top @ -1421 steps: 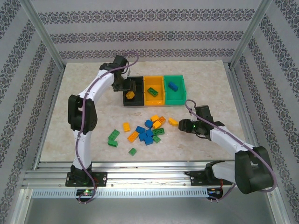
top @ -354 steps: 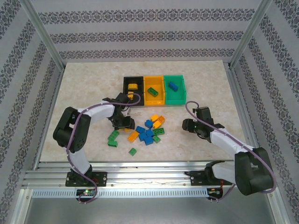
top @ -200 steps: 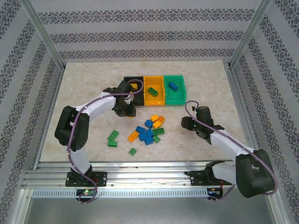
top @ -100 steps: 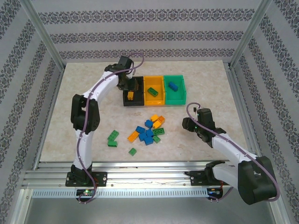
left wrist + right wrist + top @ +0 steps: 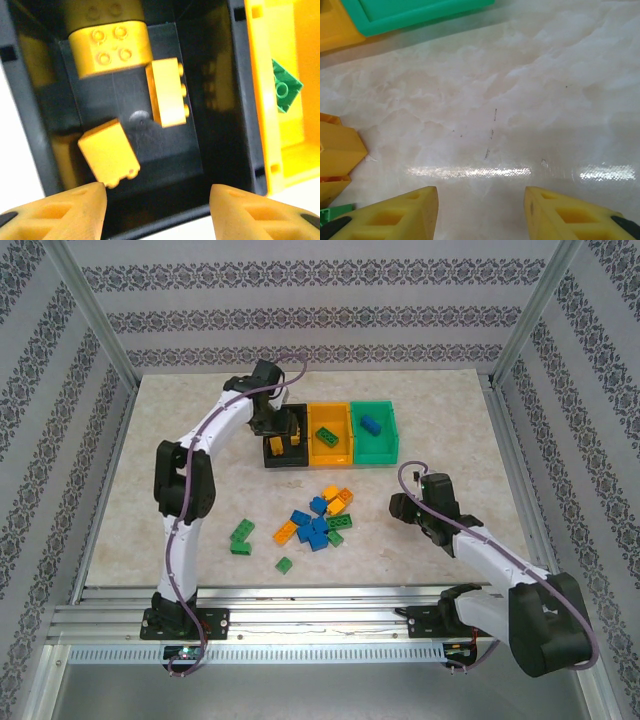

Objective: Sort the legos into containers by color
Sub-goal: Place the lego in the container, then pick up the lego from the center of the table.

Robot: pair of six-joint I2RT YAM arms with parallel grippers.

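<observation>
My left gripper point(image 5: 279, 440) hangs open over the black container point(image 5: 286, 462). In the left wrist view its jaws point(image 5: 157, 202) stand apart with nothing between them. Below them three yellow legos lie in the black container point(image 5: 215, 100): a large one point(image 5: 110, 47), one on its side point(image 5: 167, 92) and a tilted one point(image 5: 108, 152) beside the left fingertip. The orange container point(image 5: 331, 452) holds a green lego point(image 5: 326, 435); the green container point(image 5: 380, 446) holds a blue one point(image 5: 371, 424). My right gripper point(image 5: 394, 508) is open and empty just above the table, right of the loose pile point(image 5: 313, 528).
Loose blue, yellow and green legos lie mid-table, with green ones point(image 5: 241, 536) apart at the left. In the right wrist view, a yellow lego point(image 5: 337, 150) sits left of my open gripper point(image 5: 480, 210), and bare marble lies ahead up to the green container point(image 5: 420, 12).
My left arm carried a yellow lego from the table up to the black container, opened and let it go. The right gripper shifted slightly and stayed open.
</observation>
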